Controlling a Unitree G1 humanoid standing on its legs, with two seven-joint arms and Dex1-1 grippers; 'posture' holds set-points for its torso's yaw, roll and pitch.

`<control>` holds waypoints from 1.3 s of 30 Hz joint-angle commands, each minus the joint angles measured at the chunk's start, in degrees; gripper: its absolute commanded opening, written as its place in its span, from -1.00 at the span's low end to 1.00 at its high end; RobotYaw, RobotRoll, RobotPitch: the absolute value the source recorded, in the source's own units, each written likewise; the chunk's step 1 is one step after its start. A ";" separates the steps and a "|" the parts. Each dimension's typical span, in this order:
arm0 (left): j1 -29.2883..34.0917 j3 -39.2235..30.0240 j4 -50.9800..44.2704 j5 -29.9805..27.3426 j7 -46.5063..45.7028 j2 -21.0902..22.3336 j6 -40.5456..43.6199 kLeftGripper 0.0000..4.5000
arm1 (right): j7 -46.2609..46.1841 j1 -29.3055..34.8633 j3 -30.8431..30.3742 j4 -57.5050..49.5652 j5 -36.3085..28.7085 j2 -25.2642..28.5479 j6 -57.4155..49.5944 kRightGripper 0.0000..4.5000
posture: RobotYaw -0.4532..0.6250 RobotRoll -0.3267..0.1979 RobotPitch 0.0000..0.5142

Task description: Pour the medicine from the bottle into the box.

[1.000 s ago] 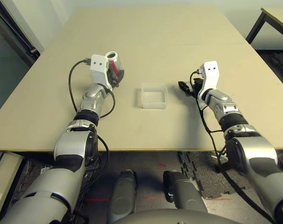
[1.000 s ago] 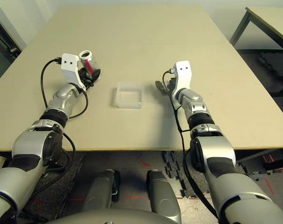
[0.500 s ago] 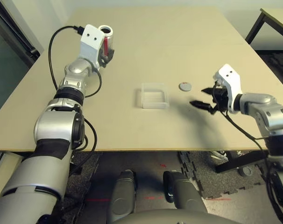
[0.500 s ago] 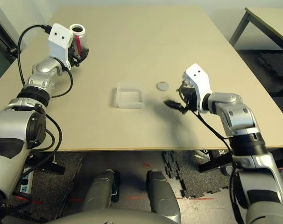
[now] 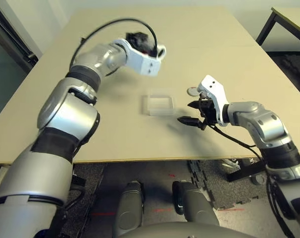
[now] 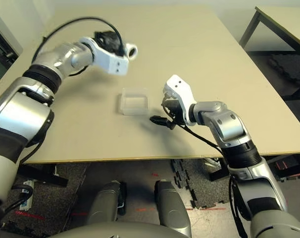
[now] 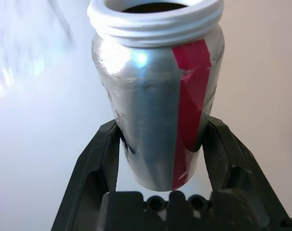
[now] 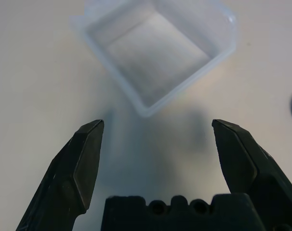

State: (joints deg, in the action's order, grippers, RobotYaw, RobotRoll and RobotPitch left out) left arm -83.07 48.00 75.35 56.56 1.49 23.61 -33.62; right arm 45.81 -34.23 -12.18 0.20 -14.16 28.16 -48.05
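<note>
My left gripper [image 5: 152,48] is shut on the silver bottle [image 7: 158,91] with the red label strip. The bottle is capless and tipped on its side in the air, its white mouth [image 5: 161,50] pointing right, above and beyond the clear box [image 5: 160,101]. The box [image 8: 153,50] sits on the table and looks empty. The medicine is hidden; the bottle's mouth is dark inside. My right gripper [image 5: 192,113] hangs open just right of the box, fingers [image 8: 86,163] pointing at it with nothing between them.
The flat grey cap [image 5: 192,91] lies on the tan table [image 5: 214,44] right of the box, partly behind my right gripper. A black cable loops above my left arm. A second table's corner [image 5: 288,20] stands at the far right.
My left arm has swung the bottle from the far left toward the box and tipped it sideways. My right gripper has moved left, closer to the box, still open.
</note>
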 commanded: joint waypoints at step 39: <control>-0.22 14.22 0.54 15.73 -17.12 -7.98 0.78 0.22 | -2.23 -3.68 1.01 11.51 2.16 -4.51 6.56 1.00 | -0.06 0.25 -0.55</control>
State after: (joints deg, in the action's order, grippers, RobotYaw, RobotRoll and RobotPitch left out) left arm -83.05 62.88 76.40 73.33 -15.46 15.28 -31.54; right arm 43.67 -37.90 -11.85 11.26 -12.05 23.81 -41.93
